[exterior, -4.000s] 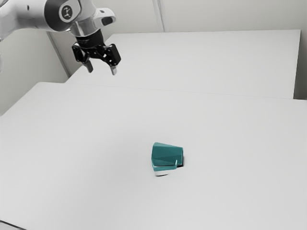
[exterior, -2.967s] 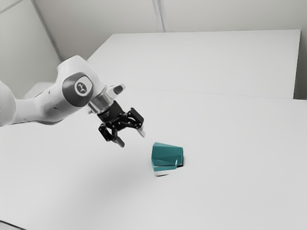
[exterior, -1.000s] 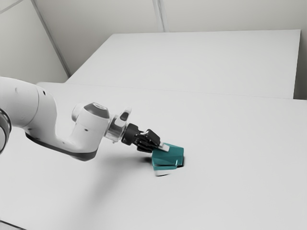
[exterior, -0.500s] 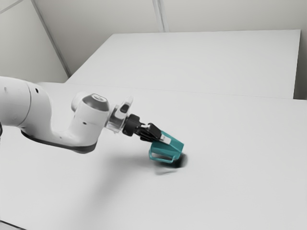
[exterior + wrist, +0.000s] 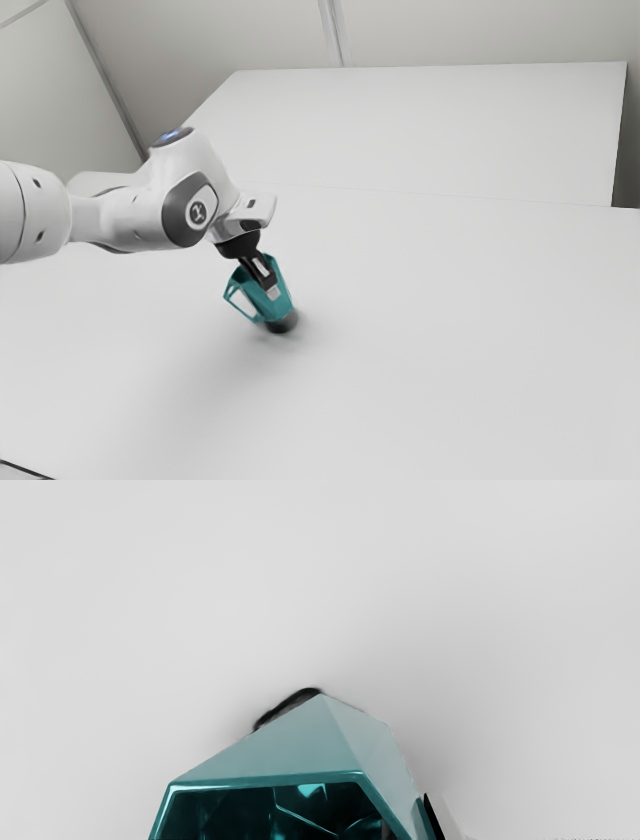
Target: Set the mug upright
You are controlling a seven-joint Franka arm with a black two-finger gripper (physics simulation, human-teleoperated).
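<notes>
The teal mug [image 5: 270, 290] is held tilted in the exterior view, mouth up toward the hand and base down near the table. Its handle points to the exterior view's left. My gripper [image 5: 268, 282] is shut on the mug near the rim, one finger flat on the outside. In the wrist view the faceted mug [image 5: 280, 750] shows its dark interior; one finger of my gripper [image 5: 412, 827] presses its outer wall, and a greyish sliver, perhaps the other finger, shows inside the rim.
A dark shadow lies right beneath the mug's base. The white table [image 5: 450, 330] stretches out around it, with a raised white surface [image 5: 430, 130] behind. Grey walls [image 5: 480, 35] stand beyond.
Since the first frame my arm came down to the lying mug and took hold of it. The mug has moved to the exterior view's left and turned from lying to steeply tilted, base down.
</notes>
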